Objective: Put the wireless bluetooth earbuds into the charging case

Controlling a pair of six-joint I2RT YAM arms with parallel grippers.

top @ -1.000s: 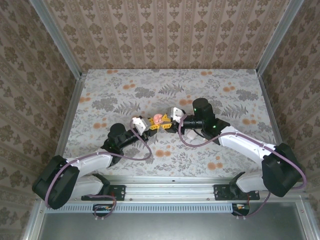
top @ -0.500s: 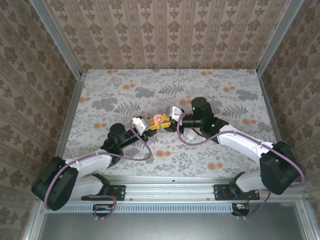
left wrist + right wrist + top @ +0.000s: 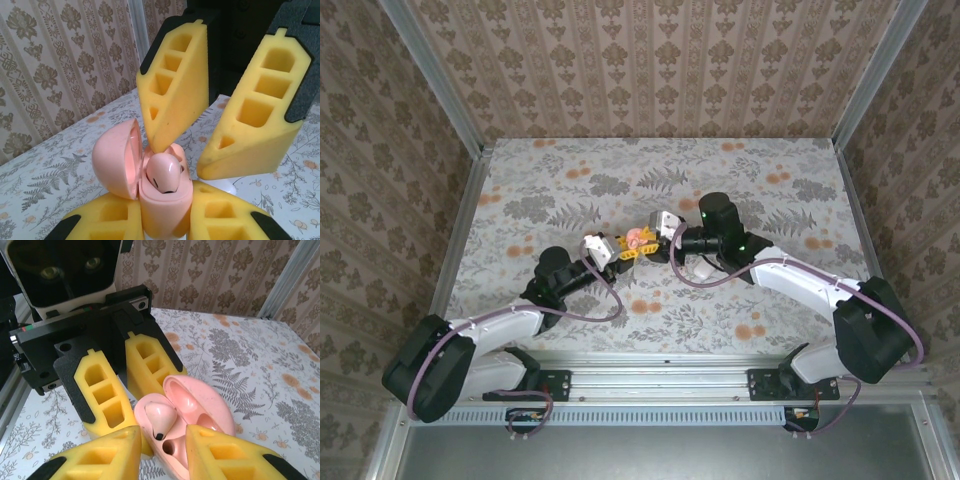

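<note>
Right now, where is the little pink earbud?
In the left wrist view the earbud sits in the open pink case, gripped by the left tool, with the right tool right beside it, near the middle of the table.

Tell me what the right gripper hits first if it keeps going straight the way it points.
The right gripper would likely meet the pink earbud first, sitting in the open charging case the left gripper holds; depth is uncertain.

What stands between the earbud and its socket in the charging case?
Nothing visible. The lid is swung open to one side, and the earbud already sits partly in the charging case, which the left gripper clamps. The right gripper has its jaws open close beside it.
</note>
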